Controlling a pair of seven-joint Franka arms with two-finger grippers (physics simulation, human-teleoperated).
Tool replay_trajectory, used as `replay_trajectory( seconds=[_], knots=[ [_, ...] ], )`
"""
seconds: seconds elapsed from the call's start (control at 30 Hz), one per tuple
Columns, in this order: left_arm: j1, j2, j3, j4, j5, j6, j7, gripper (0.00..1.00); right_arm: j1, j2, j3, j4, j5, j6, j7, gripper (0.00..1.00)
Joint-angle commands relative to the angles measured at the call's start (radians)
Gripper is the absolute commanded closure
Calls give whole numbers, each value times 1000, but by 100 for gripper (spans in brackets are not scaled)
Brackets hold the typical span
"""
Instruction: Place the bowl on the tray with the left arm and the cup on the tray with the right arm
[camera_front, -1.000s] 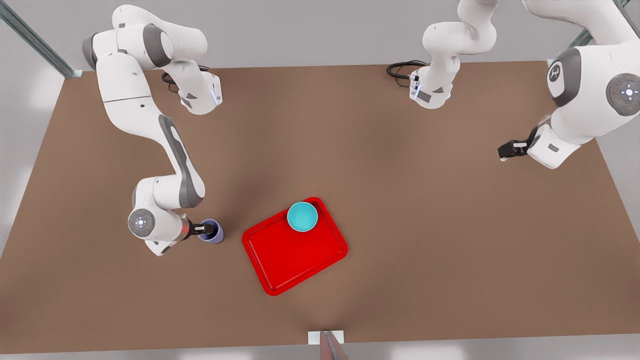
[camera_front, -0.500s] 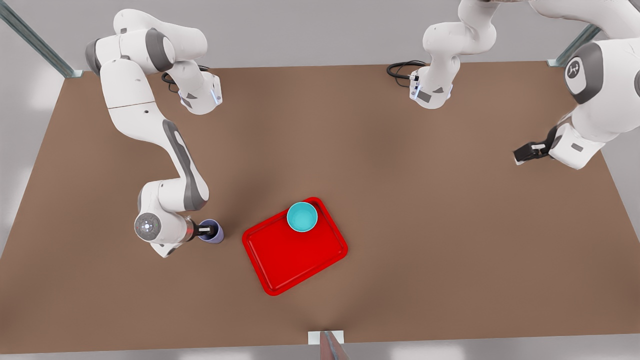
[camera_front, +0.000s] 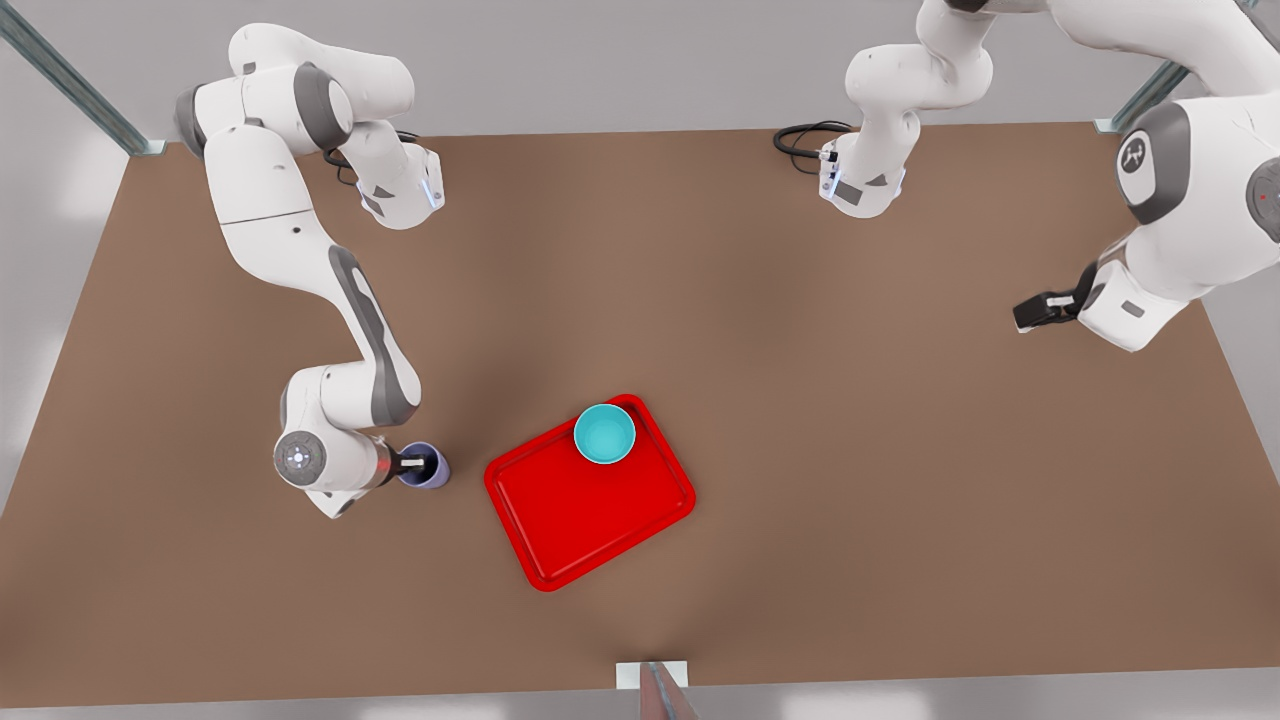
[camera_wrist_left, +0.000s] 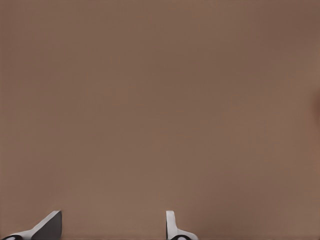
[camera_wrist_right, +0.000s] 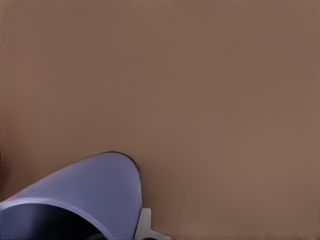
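Over the last second the right gripper (camera_front: 412, 463) has barely shifted, its fingers straddling the rim of the smooth lavender cup (camera_front: 428, 466) at about nine o'clock from the glossy red tray (camera_front: 560, 510); whether they have closed I cannot tell. The round teal bowl (camera_front: 604, 434) already sits in the tray's far corner, while the left gripper (camera_front: 1032, 312), fingers parted and empty, has drifted over the matte brown surface (camera_front: 800, 400) at three o'clock.

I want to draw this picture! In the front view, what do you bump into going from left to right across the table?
Right gripper at the pale lavender cup → bright red rectangular tray → small teal bowl on the tray's far corner → left gripper, open and waiting.
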Motion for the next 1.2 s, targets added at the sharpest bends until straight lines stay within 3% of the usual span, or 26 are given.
replay_trajectory(
  seconds=[0.0, 0.33, 0.53, 0.57, 0.63, 0.67, 0.93, 0.97, 1.03, 1.07, 1.17],
  knots=[
    [-2, -1, 0, 0, 2, 0, -2, 0, 1, 0, 1, 17, -7, -3, 4, 78],
    [-8, 13, -5, 2, -4, 21, -92, 0, 10, -46, 42, 34, -7, -20, 10, 78],
    [-32, 50, -5, 3, -6, 82, -92, 0, 204, 25, 39, 216, 57, -72, 75, 78],
    [-35, 48, -5, 2, -3, 76, -92, 0, 254, 63, 13, 283, 63, -75, 118, 78],
    [-32, 51, -5, -6, 1, 107, -92, 0, 425, 142, -186, 396, 218, -120, 124, 78],
    [-34, 54, -5, -11, -10, 167, -92, 0, 451, 174, -214, 433, 238, -121, 125, 78],
    [-48, 45, -5, -6, -6, 237, -87, 0, 465, 249, -232, 444, 252, -101, 142, 75],
    [-49, 47, -5, -8, -6, 240, -89, 0, 465, 249, -232, 444, 252, -100, 141, 70],
    [-45, 48, -5, -8, -4, 236, -87, 0, 465, 250, -232, 444, 252, -100, 141, 15],
    [-46, 50, -5, -8, -4, 239, -91, 0, 465, 250, -232, 445, 252, -100, 141, 0],
    [-49, 53, -5, -8, -7, 240, -91, 0, 466, 250, -232, 445, 252, -100, 141, 0]
  ],
)
